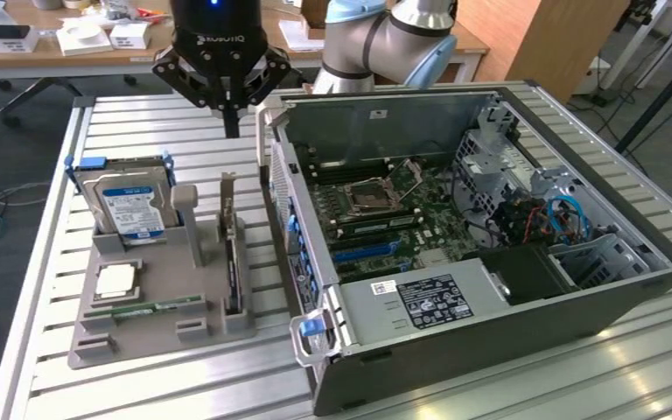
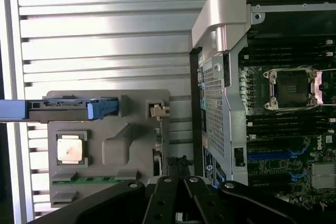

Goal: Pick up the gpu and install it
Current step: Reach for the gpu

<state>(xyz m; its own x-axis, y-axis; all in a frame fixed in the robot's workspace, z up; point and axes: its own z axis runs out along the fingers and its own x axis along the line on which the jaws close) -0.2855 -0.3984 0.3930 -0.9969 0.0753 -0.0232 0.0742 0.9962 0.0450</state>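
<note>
The gpu (image 1: 232, 262) is stood on edge in a slot of the grey tray (image 1: 137, 341), on the side nearest the open case (image 1: 488, 350), with its bracket at the end nearer the claw (image 1: 234, 122). It is not held. The claw is closed on nothing and is poised above the table (image 1: 137, 131), beyond the tray. A hard drive (image 1: 132, 206), a processor (image 1: 115, 280) and a memory stick (image 1: 150, 306) are also seated in the tray.
</note>
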